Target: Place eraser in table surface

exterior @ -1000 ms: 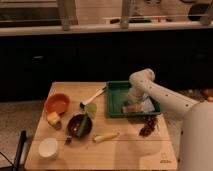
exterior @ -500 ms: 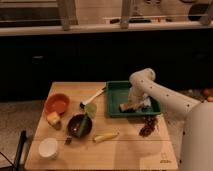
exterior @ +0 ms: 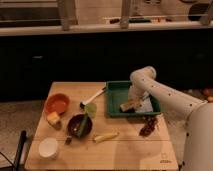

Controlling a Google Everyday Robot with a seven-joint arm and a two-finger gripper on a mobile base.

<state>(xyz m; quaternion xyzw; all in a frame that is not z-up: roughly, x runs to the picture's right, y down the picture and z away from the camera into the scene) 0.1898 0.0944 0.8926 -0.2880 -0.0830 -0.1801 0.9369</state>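
The eraser, a small tan block, lies in the green tray near its middle. My gripper reaches down into the tray from the right on the white arm and is shut on the eraser, with the block poking out to the left of its tip. The table surface is a light wooden plank top under everything, and the tray stands at its back right.
Left of the tray lie a white-handled utensil, an orange bowl, a dark bowl and a white cup. A yellowish piece and a dark reddish object lie in front of the tray. A pale blue pad is in the tray.
The arm has stayed over the tray, nearly still. The gripper has closed around the eraser.
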